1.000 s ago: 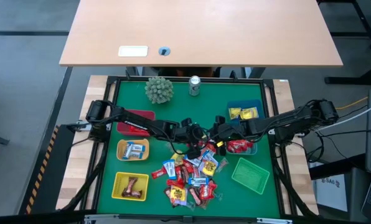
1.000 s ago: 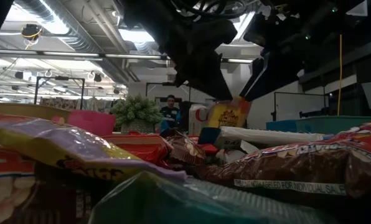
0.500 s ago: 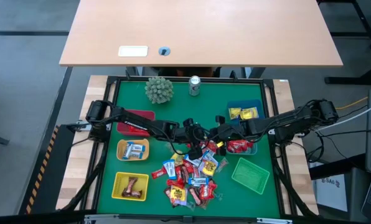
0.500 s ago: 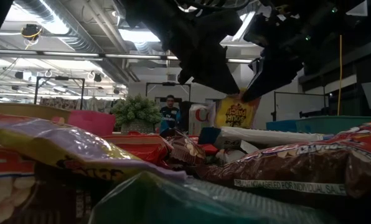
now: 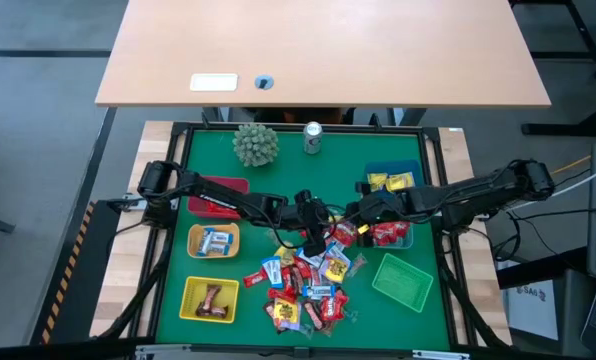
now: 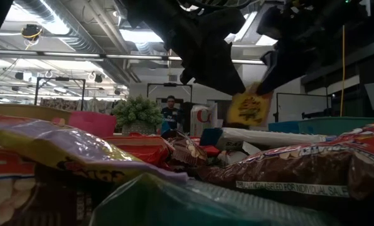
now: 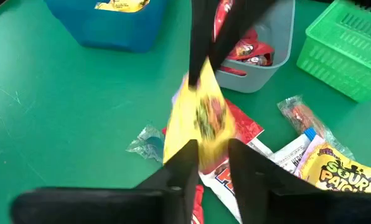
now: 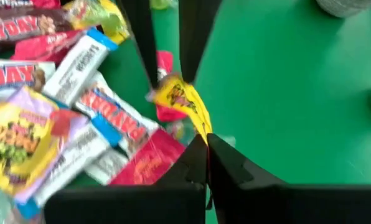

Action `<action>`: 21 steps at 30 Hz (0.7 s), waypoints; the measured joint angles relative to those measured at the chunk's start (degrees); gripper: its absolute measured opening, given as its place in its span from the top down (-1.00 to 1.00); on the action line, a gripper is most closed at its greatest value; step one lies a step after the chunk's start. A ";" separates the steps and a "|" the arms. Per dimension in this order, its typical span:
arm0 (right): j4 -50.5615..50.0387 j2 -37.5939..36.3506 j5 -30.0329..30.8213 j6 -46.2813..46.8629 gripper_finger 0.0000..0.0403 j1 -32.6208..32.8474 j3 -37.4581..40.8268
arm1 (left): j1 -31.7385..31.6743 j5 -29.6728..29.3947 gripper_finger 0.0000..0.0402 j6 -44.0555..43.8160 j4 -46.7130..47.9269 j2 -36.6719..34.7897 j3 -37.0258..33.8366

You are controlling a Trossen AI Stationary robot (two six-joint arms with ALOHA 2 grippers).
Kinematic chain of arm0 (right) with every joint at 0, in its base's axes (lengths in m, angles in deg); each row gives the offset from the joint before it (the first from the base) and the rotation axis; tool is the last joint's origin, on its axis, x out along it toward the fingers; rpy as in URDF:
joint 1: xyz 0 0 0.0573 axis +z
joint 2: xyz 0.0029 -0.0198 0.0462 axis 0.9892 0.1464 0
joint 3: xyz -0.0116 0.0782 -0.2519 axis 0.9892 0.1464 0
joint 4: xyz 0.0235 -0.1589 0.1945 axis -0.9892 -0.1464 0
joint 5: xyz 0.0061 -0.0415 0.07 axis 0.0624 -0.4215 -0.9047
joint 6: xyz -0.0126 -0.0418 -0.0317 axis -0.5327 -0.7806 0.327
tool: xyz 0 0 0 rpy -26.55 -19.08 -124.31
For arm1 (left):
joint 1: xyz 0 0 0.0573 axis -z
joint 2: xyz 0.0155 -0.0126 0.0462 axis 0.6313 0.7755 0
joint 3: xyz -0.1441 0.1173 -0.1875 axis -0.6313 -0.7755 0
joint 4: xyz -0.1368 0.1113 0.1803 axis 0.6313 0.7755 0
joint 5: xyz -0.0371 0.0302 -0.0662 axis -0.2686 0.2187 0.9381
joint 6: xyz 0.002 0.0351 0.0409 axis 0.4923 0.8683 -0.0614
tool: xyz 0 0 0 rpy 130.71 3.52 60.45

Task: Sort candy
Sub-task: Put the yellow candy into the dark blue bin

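Where the green mat (image 5: 278, 190) meets the heap of candy (image 5: 306, 285), shiny wrappers in red, yellow, blue-white. Above it, right gripper (image 8: 205, 144) clamped on a crinkled yellow sweet (image 8: 184, 101). Left gripper (image 7: 208, 152) parted around its other end.

Left arm: reaches across the mat to its middle.
Left gripper (image 7: 209, 163): fingers parted, gripping nothing.
Right arm: stretches in from the opposite side, tip facing the left one.
Right gripper (image 8: 206, 148): fingers pinched together.
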 joint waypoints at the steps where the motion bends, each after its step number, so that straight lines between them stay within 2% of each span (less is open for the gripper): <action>1: -1.54 -1.15 0.73 -0.04 0.97 0.00 0.00 | 0.01 0.00 0.53 -0.01 0.01 0.00 0.00; 6: -10.17 -7.64 8.69 0.05 0.98 0.00 -0.02 | 0.02 0.00 0.34 0.04 0.03 0.00 0.00; 11: -16.75 -13.58 21.88 0.15 0.99 0.00 -0.02 | 0.00 -0.15 0.30 0.26 -0.31 0.00 0.00; 13: -18.71 -15.61 25.28 0.22 0.99 -0.02 -0.02 | 0.00 -0.15 0.29 0.26 -0.34 0.00 0.00; 16: -22.31 -17.64 28.70 0.61 0.99 -0.41 -0.08 | 0.02 -0.15 0.29 0.26 -0.36 0.00 0.00; 21: -33.88 -18.36 29.20 6.89 0.99 -3.89 -0.09 | 0.02 -0.19 0.29 0.28 -0.53 0.00 0.00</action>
